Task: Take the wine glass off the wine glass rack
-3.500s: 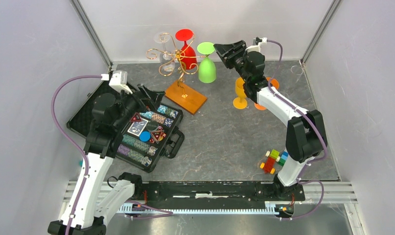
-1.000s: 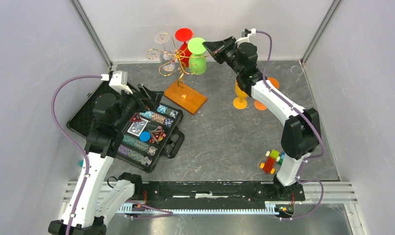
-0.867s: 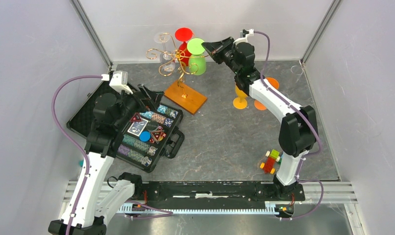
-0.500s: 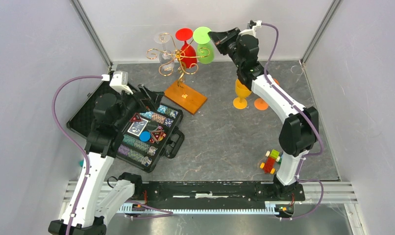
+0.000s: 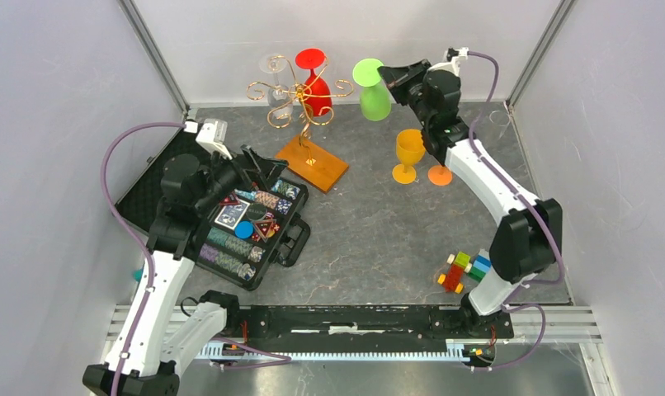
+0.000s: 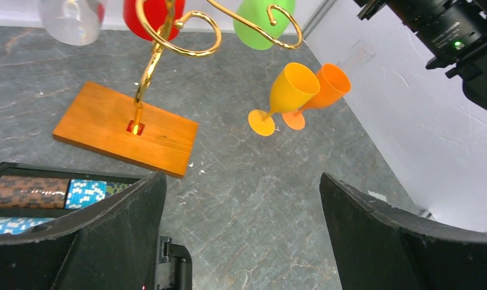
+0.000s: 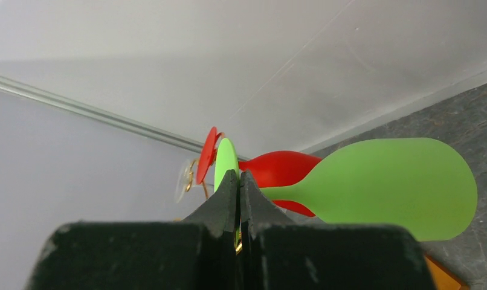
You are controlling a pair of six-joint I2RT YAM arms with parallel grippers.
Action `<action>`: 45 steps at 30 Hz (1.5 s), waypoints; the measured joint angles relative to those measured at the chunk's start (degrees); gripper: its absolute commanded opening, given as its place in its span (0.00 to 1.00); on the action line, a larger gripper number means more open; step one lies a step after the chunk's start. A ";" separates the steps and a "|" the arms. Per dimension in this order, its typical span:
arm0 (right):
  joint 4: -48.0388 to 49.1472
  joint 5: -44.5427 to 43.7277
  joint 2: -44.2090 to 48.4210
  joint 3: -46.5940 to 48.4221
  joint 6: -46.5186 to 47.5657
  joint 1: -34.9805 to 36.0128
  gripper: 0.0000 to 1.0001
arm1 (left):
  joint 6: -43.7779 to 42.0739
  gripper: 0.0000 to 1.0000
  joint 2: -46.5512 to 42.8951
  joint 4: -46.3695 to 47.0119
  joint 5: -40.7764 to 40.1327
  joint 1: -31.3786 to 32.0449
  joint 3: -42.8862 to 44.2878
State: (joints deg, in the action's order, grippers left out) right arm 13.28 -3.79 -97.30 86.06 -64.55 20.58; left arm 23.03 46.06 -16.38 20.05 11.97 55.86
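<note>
The right gripper (image 7: 238,181), pinched tight on the rim of the green wine glass's foot, has swung it off the wine glass rack (image 5: 314,163) to the rack's 3 o'clock (a red glass (image 5: 315,91) hangs on); set-down is still to come. The left gripper (image 6: 241,226) waits wide open.

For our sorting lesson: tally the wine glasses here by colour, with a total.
Red stemmed wine glass, on the gold wire rack: 1
Green stemmed wine glass, in the right gripper: 1
Yellow stemmed wine glass: 1
Orange stemmed wine glass: 1
Clear stemmed wine glass, on the rack: 1
Total: 5; a faint clear shape behind the orange one is too unclear to count.
</note>
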 measured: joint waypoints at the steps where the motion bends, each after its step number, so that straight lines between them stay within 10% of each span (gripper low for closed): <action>1: 0.24 0.57 1.40 -1.14 0.00 -0.20 0.00 | 0.00 1.00 0.46 0.22 1.11 0.00 0.00; 12: 6.40 6.97 28.33 -23.47 -0.76 -2.16 0.00 | 13.66 1.00 4.52 14.58 13.18 2.03 -1.42; 26: 12.79 19.47 58.53 -44.30 -11.89 -2.60 0.00 | 36.41 1.00 13.00 36.72 10.01 14.38 -7.85; 45: 28.72 23.10 65.96 -53.42 -25.83 -2.64 0.00 | 62.90 0.70 26.51 64.92 12.37 22.29 -8.31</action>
State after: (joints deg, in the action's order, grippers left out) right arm 42.00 19.31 -31.33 32.64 -90.39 17.93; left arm 85.93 72.58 48.53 32.42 34.26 47.55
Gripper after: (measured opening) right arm 0.010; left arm 0.738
